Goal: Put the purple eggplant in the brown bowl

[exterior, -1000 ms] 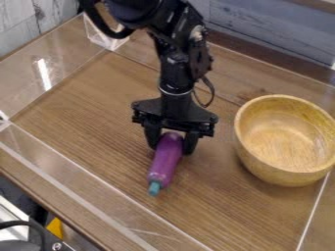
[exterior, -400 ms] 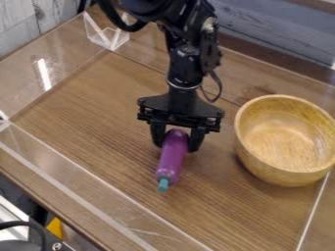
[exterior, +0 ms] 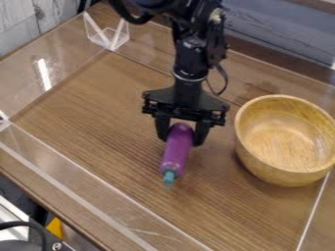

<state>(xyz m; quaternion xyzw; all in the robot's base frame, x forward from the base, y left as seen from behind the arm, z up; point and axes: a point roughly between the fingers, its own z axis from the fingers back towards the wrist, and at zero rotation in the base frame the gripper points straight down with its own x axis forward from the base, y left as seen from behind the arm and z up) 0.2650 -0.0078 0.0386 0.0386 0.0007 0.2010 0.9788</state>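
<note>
The purple eggplant [exterior: 174, 157] hangs tilted under my gripper [exterior: 179, 134], its teal stem tip [exterior: 169, 177] pointing down toward the front of the wooden table. The black jaws are shut on its upper end, one finger on each side. The brown bowl [exterior: 253, 149] sits on the table just right of the gripper with nothing in it, a short gap away from the eggplant. The black arm rises behind the gripper toward the top of the view.
The wooden tabletop [exterior: 92, 118] is ringed by low clear plastic walls [exterior: 39, 69]. A small clear stand [exterior: 108, 35] sits at the back left. A grey wall runs along the back right.
The gripper and the eggplant held in it have shifted slightly right toward the bowl. The stem tip sits a little higher than before. The bowl has not moved.
</note>
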